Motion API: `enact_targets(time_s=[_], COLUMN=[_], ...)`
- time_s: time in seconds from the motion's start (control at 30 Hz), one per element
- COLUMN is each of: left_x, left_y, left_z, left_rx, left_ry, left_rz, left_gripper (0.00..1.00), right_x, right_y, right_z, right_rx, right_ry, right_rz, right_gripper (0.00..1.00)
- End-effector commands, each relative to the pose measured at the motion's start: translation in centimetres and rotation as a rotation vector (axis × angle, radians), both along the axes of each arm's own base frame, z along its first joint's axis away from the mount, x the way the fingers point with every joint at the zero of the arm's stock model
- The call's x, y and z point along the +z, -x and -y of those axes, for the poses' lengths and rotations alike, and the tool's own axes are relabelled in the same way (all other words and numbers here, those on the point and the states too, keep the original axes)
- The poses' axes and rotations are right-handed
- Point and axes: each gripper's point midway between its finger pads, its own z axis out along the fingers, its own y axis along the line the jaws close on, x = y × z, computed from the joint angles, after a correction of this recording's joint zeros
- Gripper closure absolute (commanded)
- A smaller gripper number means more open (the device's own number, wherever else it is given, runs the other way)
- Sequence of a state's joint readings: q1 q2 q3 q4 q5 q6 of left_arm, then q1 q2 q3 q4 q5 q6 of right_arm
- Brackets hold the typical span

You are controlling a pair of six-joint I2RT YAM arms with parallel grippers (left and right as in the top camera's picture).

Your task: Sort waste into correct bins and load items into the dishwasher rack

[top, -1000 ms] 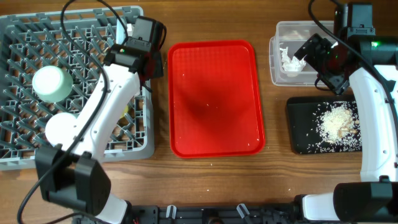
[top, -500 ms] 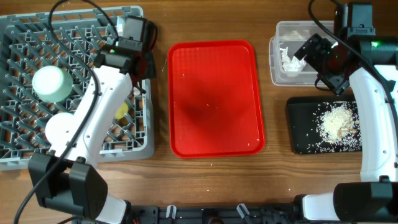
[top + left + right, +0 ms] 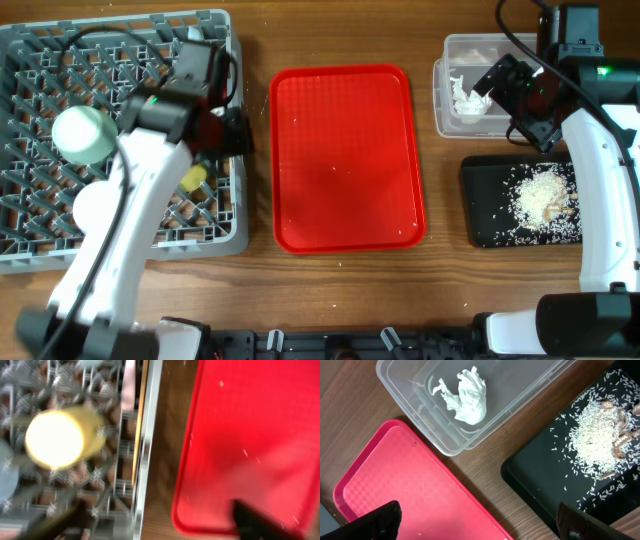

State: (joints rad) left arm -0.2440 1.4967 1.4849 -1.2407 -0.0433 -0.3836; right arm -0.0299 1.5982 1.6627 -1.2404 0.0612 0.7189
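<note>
The grey dishwasher rack [image 3: 40,60] fills the left of the table. In it are a mint-green bowl [image 3: 83,135], a paler round bowl [image 3: 100,205] and a small yellow cup [image 3: 193,178], which lies on its side [image 3: 60,437]. My left gripper [image 3: 225,135] hangs open and empty [image 3: 155,525] over the rack's right wall, apart from the cup. The clear tub [image 3: 445,110] holds a crumpled white tissue [image 3: 465,395]. Rice crumbs [image 3: 592,435] lie in the black tray [image 3: 490,215]. My right gripper [image 3: 515,105] is open and empty [image 3: 480,525] above the tub's near corner.
A large red tray [image 3: 345,155] sits in the middle of the table between the rack and the bins, with a few crumbs on it. Strips of bare wood run along both of its sides. Cables trail over the rack's far edge.
My left gripper has opened and let go of a thin utensil, which now lies in the rack. The left arm has swung back. The right arm has not moved.
</note>
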Motion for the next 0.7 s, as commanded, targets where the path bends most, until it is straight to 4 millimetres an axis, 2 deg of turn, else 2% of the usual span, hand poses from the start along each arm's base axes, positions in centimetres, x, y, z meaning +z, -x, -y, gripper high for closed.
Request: enact_targets(time_s=[0.0, 0.13, 0.2, 0.37, 0.53, 0.67], left_x=[3.8, 6.3, 7.7, 9.2, 11.0, 11.5], left_y=[4.3, 8.5, 10.8, 16.1, 18.9, 19.7], left_z=[0.2, 0.4, 0.3, -0.9, -1.7, -1.9], left_rx=[0.044, 0.02, 0.019, 0.071, 0.056, 0.051], left_ry=[0.105, 0.177, 0.213, 0.291, 0.337, 0.35], left_rz=[0.044, 0.069, 0.136, 0.256, 0.393, 0.434], left_gripper=[0.0, 0.0, 0.0, 0.0, 0.0, 0.0], right_x=[1.4, 1.4, 1.4, 1.4, 1.4, 1.4], right_y=[-0.1, -0.1, -0.1, -0.1, -0.1, -0.1], right_z=[0.4, 0.4, 0.4, 0.4, 0.4, 0.4], right_rx=[-0.024, -0.024, -0.024, -0.024, -0.024, -0.024], right_ry=[0.014, 0.014, 0.014, 0.014, 0.014, 0.014], right_rz=[0.042, 0.042, 0.042, 0.042, 0.042, 0.042], right_gripper=[0.0, 0.0, 0.0, 0.0, 0.0, 0.0])
